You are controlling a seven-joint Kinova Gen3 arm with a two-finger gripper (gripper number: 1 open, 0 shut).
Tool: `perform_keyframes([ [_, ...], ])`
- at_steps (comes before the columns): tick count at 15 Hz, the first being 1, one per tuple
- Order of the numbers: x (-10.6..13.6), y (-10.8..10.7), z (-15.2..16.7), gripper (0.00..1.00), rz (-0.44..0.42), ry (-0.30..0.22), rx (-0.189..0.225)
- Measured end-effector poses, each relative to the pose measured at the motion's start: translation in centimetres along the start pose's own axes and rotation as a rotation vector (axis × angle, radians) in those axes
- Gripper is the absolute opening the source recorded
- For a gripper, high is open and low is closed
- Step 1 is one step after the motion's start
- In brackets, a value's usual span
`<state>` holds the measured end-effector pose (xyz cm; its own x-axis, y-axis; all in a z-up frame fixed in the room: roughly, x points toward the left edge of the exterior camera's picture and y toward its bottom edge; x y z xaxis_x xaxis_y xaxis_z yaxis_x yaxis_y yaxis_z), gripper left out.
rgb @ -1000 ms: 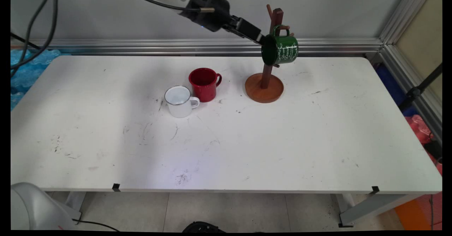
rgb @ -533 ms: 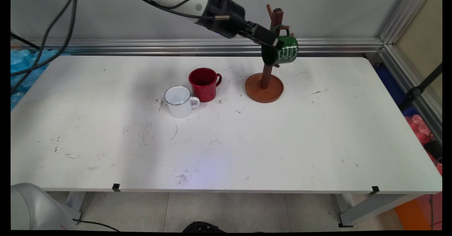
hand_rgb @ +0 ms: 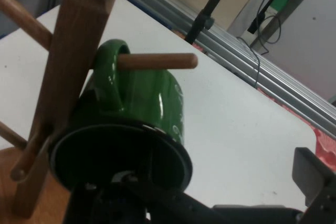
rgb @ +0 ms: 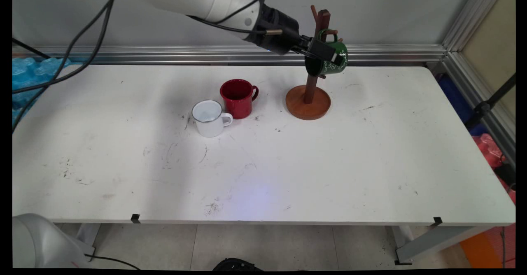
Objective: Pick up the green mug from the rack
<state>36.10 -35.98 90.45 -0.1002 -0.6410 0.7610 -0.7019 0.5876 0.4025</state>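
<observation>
White enamel mug with a handle (rgb: 211,118) stands near the middle of the white table (rgb: 329,164). Just beside it, at its 1 o'clock, stands a shiny red mug (rgb: 238,98). Their sides look to be touching or almost so; I cannot tell which.

At 3 o'clock from the red mug is a brown wooden mug rack with a round base and pegs (rgb: 308,102). A dark green mug with white writing (rgb: 335,61) hangs by its handle on a peg at the rack's 3 o'clock side, tipped over, mouth to 9 o'clock.

The black two-finger gripper (rgb: 325,52) is right at this green mug. Its fingers are spread apart, not squeezing anything. In the hand view one finger (hand_rgb: 315,182) stands well out from the mug's side. The other sits low by the mug's mouth; I cannot tell if it is inside.

I think care is needed here. The handle is hooked on the peg (hand_rgb: 157,61), so a sideways push could tip the rack. A squeeze should catch the mug's wall squarely, or the smooth wall may slip.
</observation>
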Motion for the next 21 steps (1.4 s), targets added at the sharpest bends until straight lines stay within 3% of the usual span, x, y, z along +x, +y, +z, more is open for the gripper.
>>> perform_keyframes([
  [14,-0.7,-0.9,3.4,1.00,-0.044,0.036,0.007],
  [15,-0.7,-0.9,3.4,0.00,-0.045,0.037,0.008],
  [21,-1.0,-1.0,3.4,0.00,-0.041,0.046,0.005],
])
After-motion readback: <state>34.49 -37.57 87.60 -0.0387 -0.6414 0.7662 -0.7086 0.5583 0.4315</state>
